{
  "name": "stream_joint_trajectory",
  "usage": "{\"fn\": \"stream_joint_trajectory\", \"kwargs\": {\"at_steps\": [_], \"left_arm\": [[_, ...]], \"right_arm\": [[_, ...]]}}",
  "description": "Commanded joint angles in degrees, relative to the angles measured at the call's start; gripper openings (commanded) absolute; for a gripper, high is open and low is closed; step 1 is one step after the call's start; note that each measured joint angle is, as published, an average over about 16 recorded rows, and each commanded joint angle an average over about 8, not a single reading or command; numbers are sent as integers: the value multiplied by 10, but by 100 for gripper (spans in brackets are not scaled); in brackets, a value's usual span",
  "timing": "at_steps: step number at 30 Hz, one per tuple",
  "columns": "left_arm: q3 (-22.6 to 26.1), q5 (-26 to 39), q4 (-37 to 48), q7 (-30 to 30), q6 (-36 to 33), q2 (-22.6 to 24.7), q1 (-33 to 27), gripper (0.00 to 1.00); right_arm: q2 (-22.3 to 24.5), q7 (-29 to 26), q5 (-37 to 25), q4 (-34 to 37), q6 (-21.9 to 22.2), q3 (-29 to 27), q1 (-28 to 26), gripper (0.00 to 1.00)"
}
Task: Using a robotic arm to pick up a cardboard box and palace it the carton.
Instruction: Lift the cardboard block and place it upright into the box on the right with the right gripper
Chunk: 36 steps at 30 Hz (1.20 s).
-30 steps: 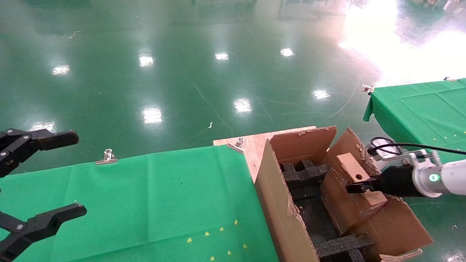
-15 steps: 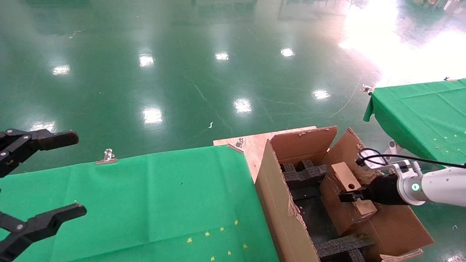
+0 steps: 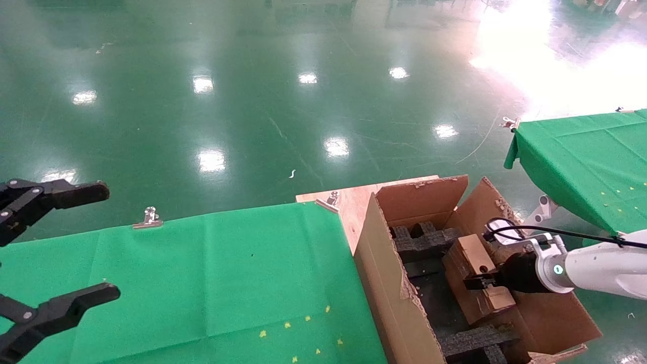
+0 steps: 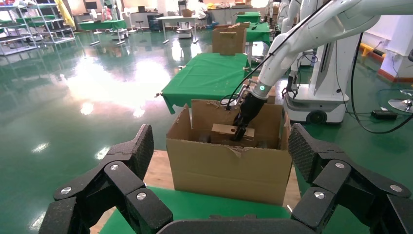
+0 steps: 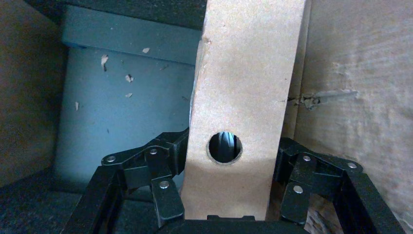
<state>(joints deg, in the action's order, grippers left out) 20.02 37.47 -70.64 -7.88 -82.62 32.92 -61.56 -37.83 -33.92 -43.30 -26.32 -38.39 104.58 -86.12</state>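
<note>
Inside the carton [image 3: 384, 283], right claw [image 3: 477, 282] pinches the cardboard box [image 3: 480, 273], its base hidden; left claw [image 3: 55, 247] spread.

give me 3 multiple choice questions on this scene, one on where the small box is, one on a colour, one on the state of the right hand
1. Where is the small cardboard box?
A. on the green cloth
B. down inside the carton
C. on the floor

2. What colour is the tablecloth beside the carton?
A. green
B. white
C. blue

3. What is the right hand doing?
A. hanging open and empty
B. gripping a foam insert
C. gripping the small box

Key:
1 B, the head view shows the box between the carton walls, over the black foam inserts.
2 A, the cloth is plainly green.
3 C, the right wrist view shows fingers on both sides of the box.
The left hand hangs open over the cloth.
</note>
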Motion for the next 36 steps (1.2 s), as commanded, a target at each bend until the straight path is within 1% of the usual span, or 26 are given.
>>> {"fn": "stream_joint_trajectory", "kwargs": {"at_steps": [1, 7, 8, 9, 26, 36], "left_arm": [[0, 0, 0, 0, 0, 0, 0, 100], [0, 0, 0, 0, 0, 0, 0, 100], [0, 0, 0, 0, 0, 0, 0, 100], [0, 0, 0, 0, 0, 0, 0, 100], [0, 0, 0, 0, 0, 0, 0, 100], [0, 0, 0, 0, 0, 0, 0, 100]], "right_arm": [[-8, 5, 6, 13, -1, -4, 6, 8], [-21, 23, 8, 34, -9, -8, 12, 83], [-22, 24, 8, 36, -9, -8, 12, 94], [-23, 26, 8, 37, -10, -8, 13, 100], [-18, 18, 10, 28, -14, -9, 4, 100], [-15, 11, -2, 19, -10, -3, -12, 100]]}}
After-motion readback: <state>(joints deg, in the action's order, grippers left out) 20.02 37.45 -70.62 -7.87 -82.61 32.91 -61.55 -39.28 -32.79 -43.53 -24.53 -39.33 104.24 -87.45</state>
